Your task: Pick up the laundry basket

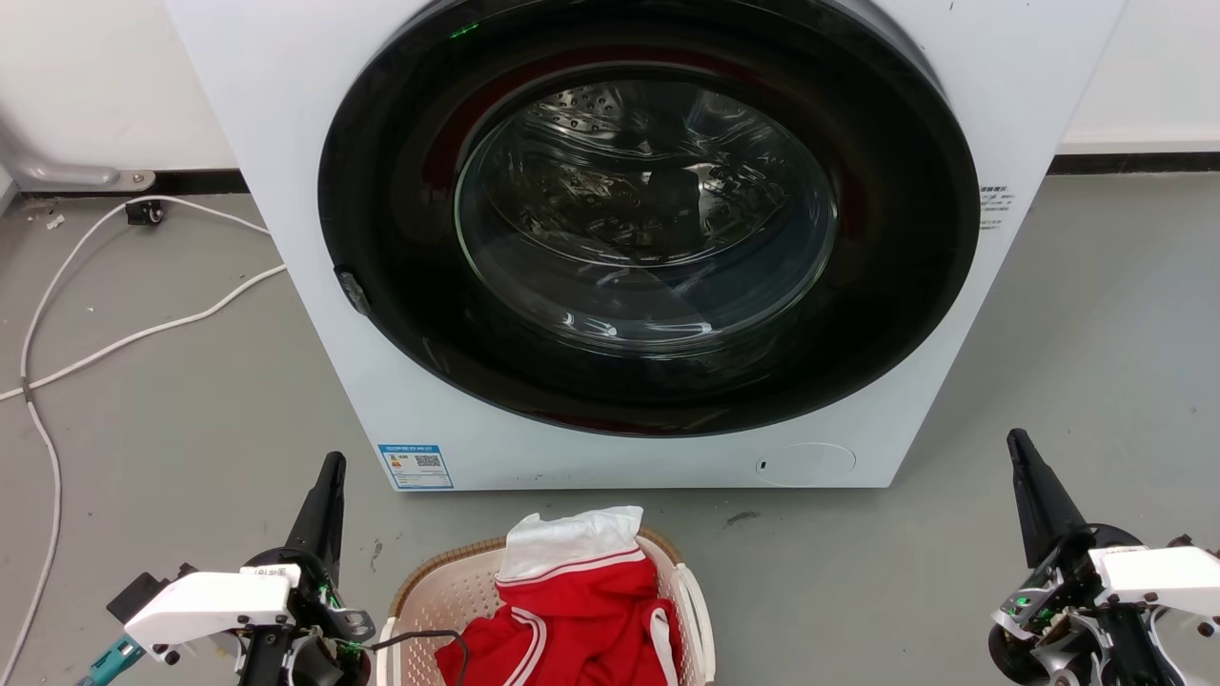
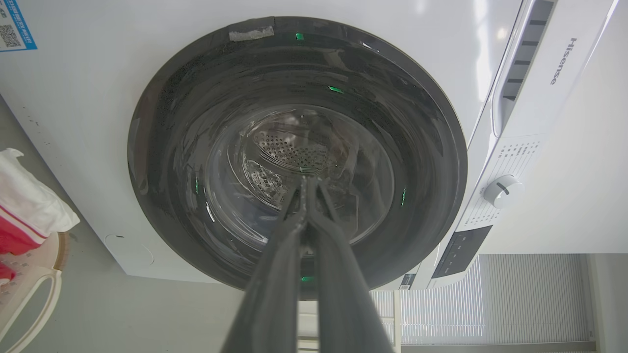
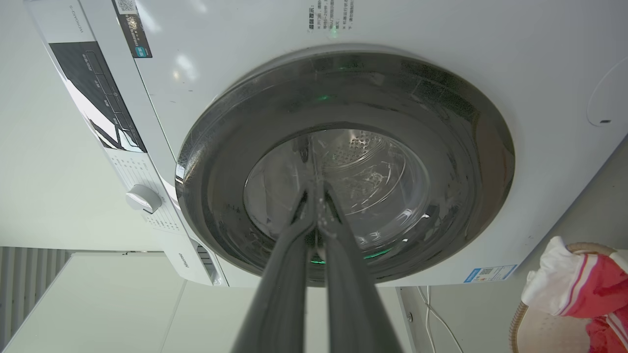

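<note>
Grey floor (image 1: 172,400), white wall behind. White front-loading washing machine (image 1: 276,114) fills the upper centre of the head view, with its round dark door (image 1: 381,191) shut and the steel drum visible through the glass. Blue label (image 1: 416,466) sits on the washer's lower front corner, and white cables (image 1: 143,333) trail across the floor on the robot's left. Laundry basket (image 1: 448,557) sits on the floor at the bottom centre of the head view, just in front of the washer and apart from it. Its brown rim and one white side handle (image 1: 696,600) show; the near end is cut off by the frame edge. A red-and-white garment (image 1: 581,600) is heaped inside, its white part draped over the far rim. A thin black cable (image 1: 429,636) crosses the basket's left part. Left gripper (image 1: 332,467) hangs just left of the basket, not touching it, fingers pointing at the washer. The left wrist view shows its two fingertips pressed together, closed on nothing (image 2: 308,185). Right gripper (image 1: 1018,446) is well off to the basket's right, over bare floor. The right wrist view shows its tips also meeting, holding nothing (image 3: 317,190). Both wrist views catch the basket at a lower corner (image 2: 29,279) (image 3: 539,333).
</note>
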You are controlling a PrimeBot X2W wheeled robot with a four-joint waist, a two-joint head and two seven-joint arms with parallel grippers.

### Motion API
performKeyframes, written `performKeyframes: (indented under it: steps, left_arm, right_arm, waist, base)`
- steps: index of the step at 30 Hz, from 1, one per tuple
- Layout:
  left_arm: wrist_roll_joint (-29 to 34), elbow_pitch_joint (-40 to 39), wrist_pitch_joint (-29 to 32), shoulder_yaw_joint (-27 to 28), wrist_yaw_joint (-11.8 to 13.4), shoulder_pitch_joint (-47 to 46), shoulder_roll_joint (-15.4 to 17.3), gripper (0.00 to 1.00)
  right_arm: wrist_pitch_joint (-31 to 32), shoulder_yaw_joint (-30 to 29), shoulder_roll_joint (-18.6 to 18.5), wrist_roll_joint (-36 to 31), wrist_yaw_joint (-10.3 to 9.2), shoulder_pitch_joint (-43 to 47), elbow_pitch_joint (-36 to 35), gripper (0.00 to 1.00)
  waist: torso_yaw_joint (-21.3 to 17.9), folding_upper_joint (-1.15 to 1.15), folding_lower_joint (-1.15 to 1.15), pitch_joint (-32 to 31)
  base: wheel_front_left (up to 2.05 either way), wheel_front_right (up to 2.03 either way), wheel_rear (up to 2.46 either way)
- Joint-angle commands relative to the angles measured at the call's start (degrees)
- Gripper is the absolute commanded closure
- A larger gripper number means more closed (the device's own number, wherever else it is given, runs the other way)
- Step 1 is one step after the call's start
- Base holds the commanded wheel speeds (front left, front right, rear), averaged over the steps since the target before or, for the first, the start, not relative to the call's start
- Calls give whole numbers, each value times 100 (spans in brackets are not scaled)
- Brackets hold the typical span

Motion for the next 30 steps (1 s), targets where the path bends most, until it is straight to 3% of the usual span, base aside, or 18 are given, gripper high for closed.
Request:
performKeyframes:
  steps: [1, 16, 17, 30]
  left_arm:
    - [23, 6, 22, 23, -2, -56, -5, 100]
    - [27, 6, 21, 26, -2, -56, -7, 100]
    - [1, 0, 5, 3, 0, -1, -2, 0]
    - [131, -47, -326, -345, 0, -101, 0, 0]
  right_arm:
    - [12, -8, 24, -1, 1, -65, 9, 100]
    - [15, -10, 25, -5, 2, -65, 9, 100]
    - [8, -3, 2, 0, 1, 0, 0, 0]
    - [-321, 249, -9, -237, 1, 8, -94, 0]
  waist:
    - [0, 0, 0, 0]
    - [0, 0, 0, 0]
    - [0, 0, 0, 0]
    - [-2, 0, 0, 7]
  base:
    - [0, 0, 0]
    - [0, 0, 0]
    - [0, 0, 0]
    - [0, 0, 0]
